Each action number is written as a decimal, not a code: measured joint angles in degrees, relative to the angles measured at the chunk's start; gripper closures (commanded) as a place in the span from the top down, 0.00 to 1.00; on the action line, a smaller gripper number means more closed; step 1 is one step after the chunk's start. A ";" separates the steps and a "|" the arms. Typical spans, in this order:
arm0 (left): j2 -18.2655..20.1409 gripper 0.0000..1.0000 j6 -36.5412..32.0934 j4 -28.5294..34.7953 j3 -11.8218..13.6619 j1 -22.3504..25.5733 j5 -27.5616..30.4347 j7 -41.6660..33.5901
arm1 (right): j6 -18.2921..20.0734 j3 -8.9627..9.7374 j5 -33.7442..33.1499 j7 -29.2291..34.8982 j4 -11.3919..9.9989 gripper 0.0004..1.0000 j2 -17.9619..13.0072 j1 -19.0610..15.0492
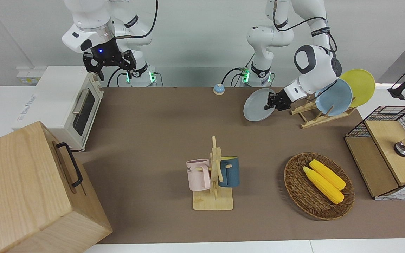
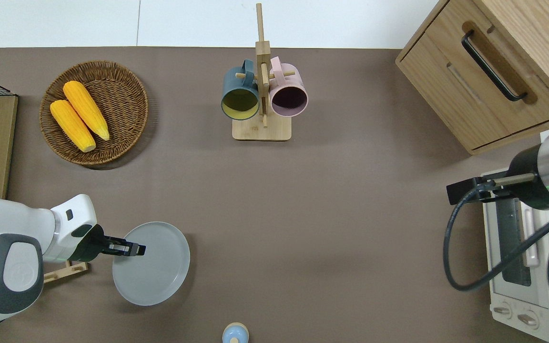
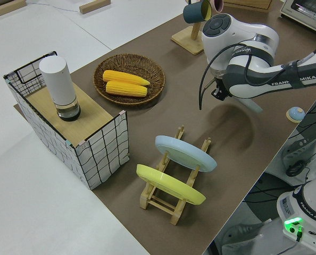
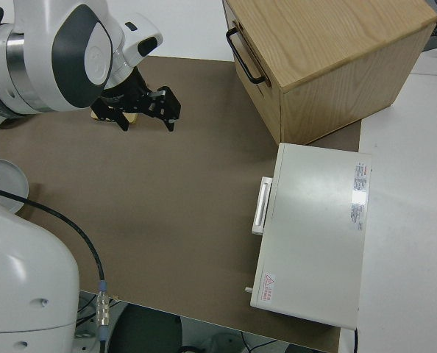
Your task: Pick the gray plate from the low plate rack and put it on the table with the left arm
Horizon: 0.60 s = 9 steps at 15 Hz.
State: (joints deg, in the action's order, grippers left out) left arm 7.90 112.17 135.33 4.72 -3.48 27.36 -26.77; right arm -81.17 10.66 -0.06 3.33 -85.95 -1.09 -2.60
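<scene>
The gray plate (image 1: 257, 105) (image 2: 157, 267) hangs tilted over the table (image 1: 146, 140), just beside the low plate rack (image 1: 315, 116) (image 3: 171, 204) toward the table's middle. My left gripper (image 1: 275, 102) (image 2: 131, 249) is shut on the plate's rim on the rack side. In the left side view the left gripper (image 3: 219, 94) shows from above and only a sliver of the gray plate (image 3: 252, 104) shows under the arm. The right arm is parked with its gripper (image 1: 108, 65) (image 4: 143, 108) open and empty.
A blue plate (image 1: 334, 97) and a yellow plate (image 1: 360, 86) lean in the rack. A small blue bell (image 1: 218, 89) sits near the robots. A mug stand (image 1: 213, 175), a corn basket (image 1: 318, 186), a wire crate (image 1: 389, 151), a toaster oven (image 1: 65, 105) and a wooden cabinet (image 1: 26, 189) also stand here.
</scene>
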 measured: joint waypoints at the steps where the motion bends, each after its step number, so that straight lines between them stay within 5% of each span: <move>1: -0.26 0.00 0.35 0.00 0.00 0.00 0.01 -0.14 | 0.00 0.00 0.00 0.00 0.00 0.99 0.00 0.00; 9: -1.94 0.03 2.15 0.02 -0.16 -0.09 0.02 -0.68 | 0.00 0.00 0.00 0.00 0.00 0.99 0.00 0.00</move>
State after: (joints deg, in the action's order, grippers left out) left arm 5.96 114.32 135.35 4.56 -3.57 27.38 -27.45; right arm -81.17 10.66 -0.06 3.33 -85.95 -1.09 -2.60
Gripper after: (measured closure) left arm 0.903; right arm 0.009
